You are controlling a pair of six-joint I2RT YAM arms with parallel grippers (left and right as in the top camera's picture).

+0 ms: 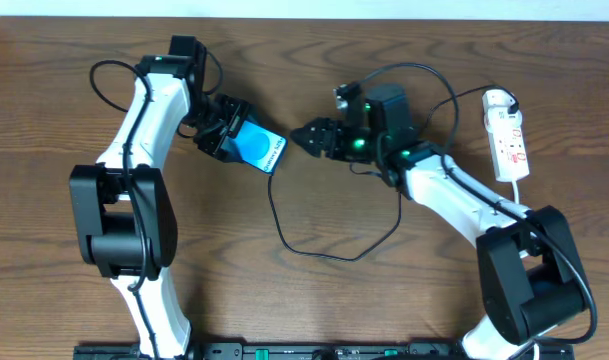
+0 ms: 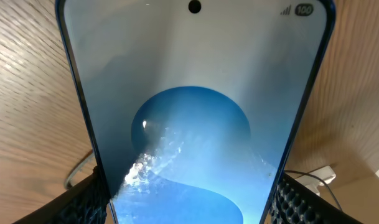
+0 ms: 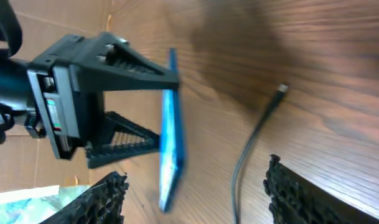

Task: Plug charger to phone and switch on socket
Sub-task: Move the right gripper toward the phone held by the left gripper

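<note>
The phone (image 1: pixel 257 148), with a light blue screen and a darker blue circle, is held tilted above the table by my left gripper (image 1: pixel 224 132), which is shut on its long edges. It fills the left wrist view (image 2: pixel 195 112). In the right wrist view it shows edge-on (image 3: pixel 172 143). The charger's thin black cable (image 1: pixel 284 235) loops over the table. Its connector tip (image 3: pixel 281 89) lies loose on the wood right of the phone. My right gripper (image 1: pixel 306 137) is open and empty, with the cable (image 3: pixel 239 174) lying on the table below it. The white socket strip (image 1: pixel 508 140) lies at the far right.
The strip's white cord (image 1: pixel 524 190) runs down past the right arm. Thicker black robot cables (image 1: pixel 424 75) arch over the right wrist. A cable loop (image 1: pixel 104 85) sticks out left of the left arm. The table is brown wood (image 1: pixel 314 320).
</note>
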